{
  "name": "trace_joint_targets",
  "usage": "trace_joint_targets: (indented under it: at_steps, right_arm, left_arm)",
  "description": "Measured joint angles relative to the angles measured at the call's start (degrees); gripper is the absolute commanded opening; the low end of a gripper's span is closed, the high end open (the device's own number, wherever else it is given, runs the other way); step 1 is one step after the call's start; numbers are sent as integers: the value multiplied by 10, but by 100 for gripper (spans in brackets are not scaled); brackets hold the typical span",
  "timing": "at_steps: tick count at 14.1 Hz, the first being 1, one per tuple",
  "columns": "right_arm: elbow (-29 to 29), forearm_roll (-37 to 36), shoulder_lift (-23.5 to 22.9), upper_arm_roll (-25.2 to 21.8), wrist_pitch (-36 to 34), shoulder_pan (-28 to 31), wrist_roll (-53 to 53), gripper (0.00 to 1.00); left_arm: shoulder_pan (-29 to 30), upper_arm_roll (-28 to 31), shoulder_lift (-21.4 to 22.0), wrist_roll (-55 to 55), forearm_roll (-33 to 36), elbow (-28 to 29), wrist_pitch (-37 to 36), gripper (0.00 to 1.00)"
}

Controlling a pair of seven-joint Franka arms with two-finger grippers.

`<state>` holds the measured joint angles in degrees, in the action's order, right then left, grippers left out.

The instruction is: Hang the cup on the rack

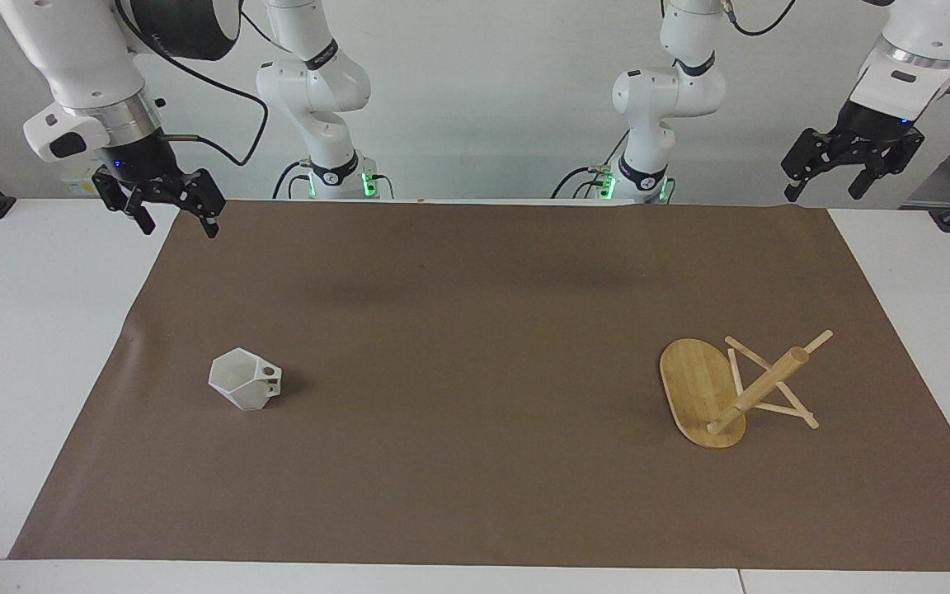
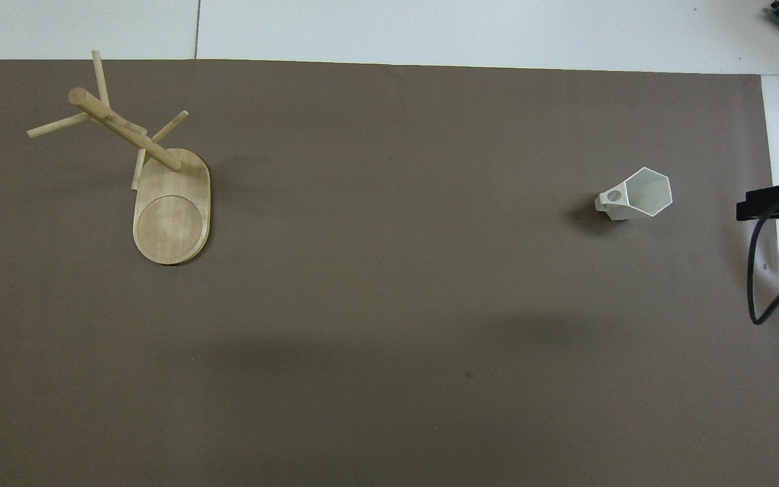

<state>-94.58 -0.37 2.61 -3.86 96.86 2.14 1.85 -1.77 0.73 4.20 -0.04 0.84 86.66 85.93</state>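
Note:
The white faceted cup [image 1: 244,381] stands upright on the brown mat toward the right arm's end, its pierced handle pointing toward the table's middle; it also shows in the overhead view [image 2: 636,195]. The bamboo rack [image 1: 726,394] stands on its oval base toward the left arm's end, with crossing pegs on its post; it also shows in the overhead view [image 2: 159,176]. My right gripper [image 1: 178,223] is open and empty, raised over the mat's side edge near the cup. My left gripper [image 1: 823,190] is open and empty, raised over the opposite side edge near the rack. Both arms wait.
The brown mat [image 1: 475,330] covers most of the white table [image 1: 21,346]. A black cable [image 2: 761,270] hangs from the right arm over the mat's edge. The two arm bases stand at the table's robot end.

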Motion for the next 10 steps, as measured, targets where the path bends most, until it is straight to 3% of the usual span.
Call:
trace_joint_targets:
  at_steps: [10]
  right_arm:
    - [-25, 0, 4, -5, 15, 2, 5, 100]
  left_arm:
    - [0, 0, 0, 0, 0, 0, 0, 100]
